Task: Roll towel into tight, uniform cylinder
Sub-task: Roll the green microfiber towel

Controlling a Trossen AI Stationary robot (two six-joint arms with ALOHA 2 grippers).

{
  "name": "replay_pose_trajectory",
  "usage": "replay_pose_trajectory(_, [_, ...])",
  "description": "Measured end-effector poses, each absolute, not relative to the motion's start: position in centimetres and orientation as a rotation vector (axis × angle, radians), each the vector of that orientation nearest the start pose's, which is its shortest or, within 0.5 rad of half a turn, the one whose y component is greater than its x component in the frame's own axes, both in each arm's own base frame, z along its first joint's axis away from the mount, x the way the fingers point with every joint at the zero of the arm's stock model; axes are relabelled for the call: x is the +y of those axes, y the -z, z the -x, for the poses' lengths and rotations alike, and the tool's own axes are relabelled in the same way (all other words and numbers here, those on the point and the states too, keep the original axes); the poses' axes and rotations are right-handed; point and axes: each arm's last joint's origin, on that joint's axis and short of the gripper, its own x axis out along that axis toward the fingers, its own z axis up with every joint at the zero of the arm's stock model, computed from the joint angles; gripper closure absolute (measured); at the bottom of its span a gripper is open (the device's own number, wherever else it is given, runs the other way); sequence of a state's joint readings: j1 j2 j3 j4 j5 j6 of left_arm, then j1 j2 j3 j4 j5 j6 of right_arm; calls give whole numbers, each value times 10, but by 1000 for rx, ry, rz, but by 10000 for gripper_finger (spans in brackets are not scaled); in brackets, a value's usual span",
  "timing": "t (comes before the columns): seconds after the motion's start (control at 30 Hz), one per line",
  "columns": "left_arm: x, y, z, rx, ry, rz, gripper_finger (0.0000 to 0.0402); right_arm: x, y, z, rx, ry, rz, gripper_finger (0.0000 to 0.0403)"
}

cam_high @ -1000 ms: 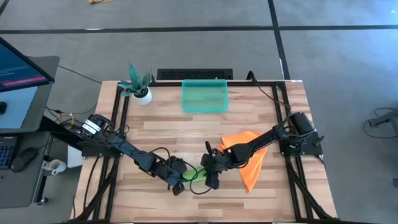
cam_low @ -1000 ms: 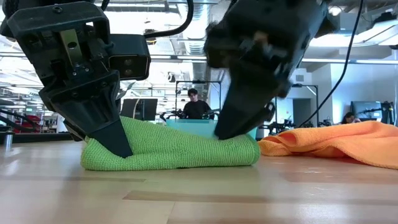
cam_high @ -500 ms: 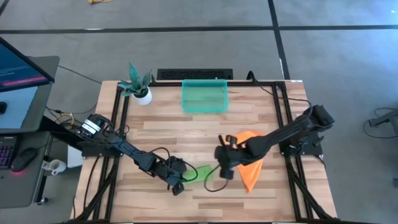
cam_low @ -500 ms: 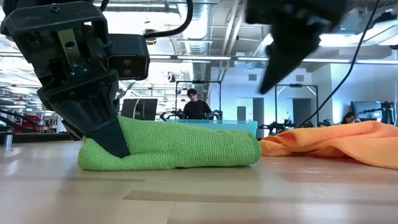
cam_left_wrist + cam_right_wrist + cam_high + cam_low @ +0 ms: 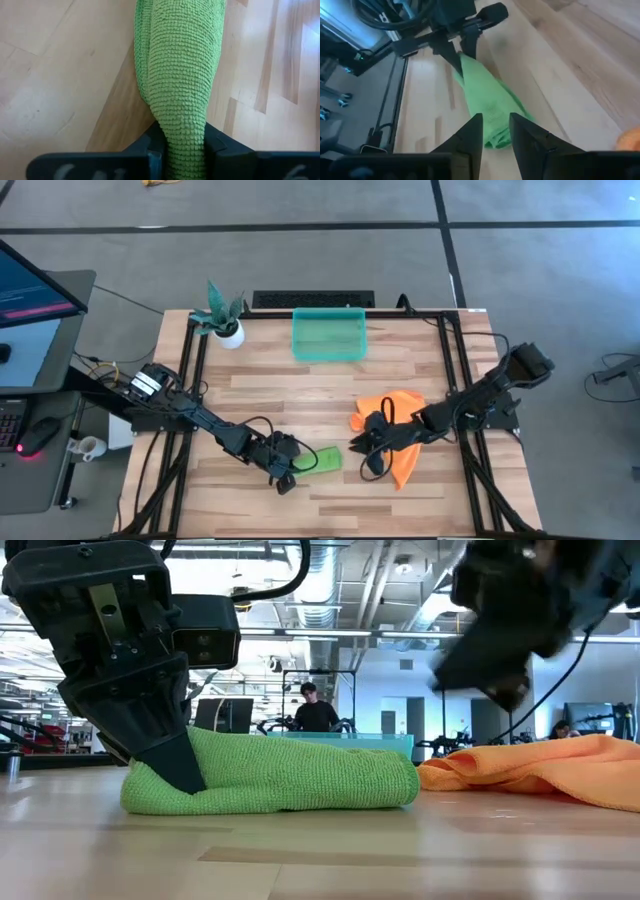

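The green towel [image 5: 320,458] lies rolled into a short thick roll on the wooden table, near the front middle. It also shows in the low view [image 5: 290,775]. My left gripper [image 5: 185,150] is shut on the roll's left end and shows in the low view [image 5: 178,762]. My right gripper [image 5: 495,135] hangs open above the table just right of the roll, over the edge of the orange towel [image 5: 405,465]. It touches nothing. Its blurred shape [image 5: 500,650] shows high in the low view. My left gripper pinches the roll's left end [image 5: 184,131] between its two fingers, and the cloth is squeezed narrow there. The fingers slant down from the table's left and run along the roll's length. The roll lies on the table, widening away from the fingers.
The orange towel [image 5: 540,765] lies crumpled on the table right of the roll. A teal bin [image 5: 328,335] stands at the far middle and a small potted plant [image 5: 225,320] at the far left. Bare wood lies in front of the roll.
My right gripper has come off the roll's right end, risen, and drawn back toward the table's right edge, over the orange towel. The green roll has stayed on the table, still held at its left end.
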State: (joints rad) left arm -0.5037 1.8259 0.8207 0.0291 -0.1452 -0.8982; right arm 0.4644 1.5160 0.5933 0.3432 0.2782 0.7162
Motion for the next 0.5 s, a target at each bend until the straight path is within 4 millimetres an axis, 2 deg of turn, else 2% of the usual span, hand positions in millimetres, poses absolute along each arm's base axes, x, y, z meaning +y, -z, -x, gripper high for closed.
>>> replay_pose_trajectory(0.17, [-151, -104, -285, 989, -108, 513, 362, 119, -154, -265, 523, -20, -530, 284])
replay_pose_trajectory(0.33, [-151, -104, -285, 989, -108, 513, 362, 113, -152, -278, 525, 25, -586, 283])
replay_pose_trajectory(0.5, [-151, -104, -285, 989, -107, 510, 362, 107, -146, -287, 550, 34, -584, 263])
